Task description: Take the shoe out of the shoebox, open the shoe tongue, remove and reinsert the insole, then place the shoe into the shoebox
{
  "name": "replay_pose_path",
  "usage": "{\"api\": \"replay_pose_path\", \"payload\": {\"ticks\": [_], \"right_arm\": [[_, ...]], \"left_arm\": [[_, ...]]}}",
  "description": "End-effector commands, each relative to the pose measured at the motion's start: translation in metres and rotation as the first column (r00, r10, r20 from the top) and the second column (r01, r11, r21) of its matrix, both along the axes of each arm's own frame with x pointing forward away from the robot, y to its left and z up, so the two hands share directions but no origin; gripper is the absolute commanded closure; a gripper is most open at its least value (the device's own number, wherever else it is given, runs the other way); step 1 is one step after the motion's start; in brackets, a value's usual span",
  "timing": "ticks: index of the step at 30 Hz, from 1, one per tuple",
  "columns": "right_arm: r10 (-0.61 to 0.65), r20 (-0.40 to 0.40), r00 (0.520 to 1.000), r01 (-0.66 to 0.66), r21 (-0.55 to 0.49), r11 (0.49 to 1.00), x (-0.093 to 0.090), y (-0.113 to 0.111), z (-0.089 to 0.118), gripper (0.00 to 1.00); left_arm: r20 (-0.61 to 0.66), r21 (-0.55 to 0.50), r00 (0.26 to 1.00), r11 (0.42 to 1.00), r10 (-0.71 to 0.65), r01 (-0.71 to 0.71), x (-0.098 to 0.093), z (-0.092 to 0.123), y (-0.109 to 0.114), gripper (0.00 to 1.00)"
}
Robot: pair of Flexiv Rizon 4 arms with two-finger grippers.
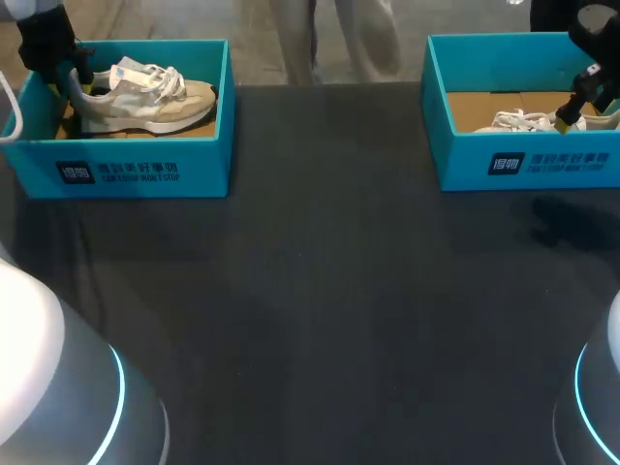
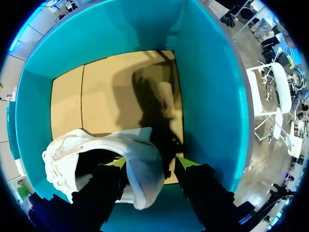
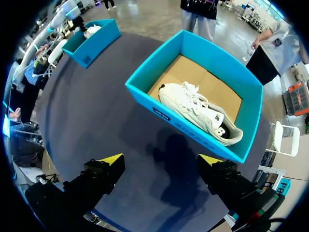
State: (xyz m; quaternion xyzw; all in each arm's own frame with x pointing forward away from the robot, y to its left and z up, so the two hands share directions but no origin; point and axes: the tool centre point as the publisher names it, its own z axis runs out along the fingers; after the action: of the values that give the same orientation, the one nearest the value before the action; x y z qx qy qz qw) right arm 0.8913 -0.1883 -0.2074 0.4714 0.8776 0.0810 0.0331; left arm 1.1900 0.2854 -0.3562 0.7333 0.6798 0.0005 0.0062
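Observation:
A beige and white shoe (image 1: pixel 145 97) lies on its sole in the left teal shoebox (image 1: pixel 136 170), toe to the right. My left gripper (image 1: pixel 73 82) is down at its heel. In the left wrist view the left gripper (image 2: pixel 152 163) straddles the white heel collar (image 2: pixel 140 159), one finger inside the shoe's opening and one outside. A dark gap shows by the outer finger, so the gripper is open. My right gripper (image 3: pixel 161 159) hangs open and empty high over the table, in front of the right shoebox (image 3: pixel 193 125), which holds a white shoe (image 3: pixel 198 108).
The right shoebox (image 1: pixel 533 165) stands at the table's far right with its white shoe (image 1: pixel 528 121). The dark tabletop (image 1: pixel 320 291) stretches between and in front of the two boxes. The left box's cardboard floor (image 2: pixel 111 96) lies ahead of the heel.

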Motion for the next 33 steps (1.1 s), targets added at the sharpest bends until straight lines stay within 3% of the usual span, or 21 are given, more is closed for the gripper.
{"api": "replay_pose_path", "payload": {"ticks": [1, 6, 9, 13, 18, 21, 23, 25, 33], "right_arm": [[0.0, -0.002, 1.0, 0.0, 0.0, 1.0, 0.001, 0.0, 0.0, 0.0], [0.0, -0.002, 1.0, 0.0, 0.0, 1.0, 0.001, 0.0, 0.0, 0.0], [0.0, -0.002, 1.0, 0.0, 0.0, 1.0, 0.001, 0.0, 0.0, 0.0], [0.0, -0.002, 1.0, 0.0, 0.0, 1.0, 0.001, 0.0, 0.0, 0.0], [0.0, -0.002, 1.0, 0.0, 0.0, 1.0, 0.001, 0.0, 0.0, 0.0], [0.0, -0.002, 1.0, 0.0, 0.0, 1.0, 0.001, 0.0, 0.0, 0.0], [0.0, -0.002, 1.0, 0.0, 0.0, 1.0, 0.001, 0.0, 0.0, 0.0], [0.0, -0.002, 1.0, 0.0, 0.0, 1.0, 0.001, 0.0, 0.0, 0.0], [0.0, -0.002, 1.0, 0.0, 0.0, 1.0, 0.001, 0.0, 0.0, 0.0]], "left_arm": [[-0.008, -0.008, 1.0, 1.0, 0.003, -0.003, 0.007, -0.009, 0.001, 0.35], [-0.01, -0.006, 1.0, 1.0, -0.003, 0.003, 0.011, -0.014, 0.001, 0.29], [-0.011, -0.006, 1.0, 1.0, -0.001, 0.001, 0.012, -0.014, 0.001, 0.32], [-0.017, -0.009, 1.0, 1.0, -0.002, 0.001, 0.014, -0.016, 0.0, 0.52], [-0.03, -0.005, 1.0, 1.0, 0.0, 0.0, 0.016, -0.021, 0.001, 0.6], [-0.033, -0.003, 0.999, 1.0, -0.002, 0.002, 0.015, -0.021, 0.001, 0.72], [-0.035, -0.001, 0.999, 1.0, -0.006, 0.006, 0.014, -0.021, 0.001, 0.91], [-0.037, 0.004, 0.999, 1.0, -0.014, 0.014, 0.013, -0.02, 0.001, 1.0], [-0.051, 0.012, 0.998, 0.999, -0.029, 0.029, 0.004, -0.003, 0.007, 1.0]]}}
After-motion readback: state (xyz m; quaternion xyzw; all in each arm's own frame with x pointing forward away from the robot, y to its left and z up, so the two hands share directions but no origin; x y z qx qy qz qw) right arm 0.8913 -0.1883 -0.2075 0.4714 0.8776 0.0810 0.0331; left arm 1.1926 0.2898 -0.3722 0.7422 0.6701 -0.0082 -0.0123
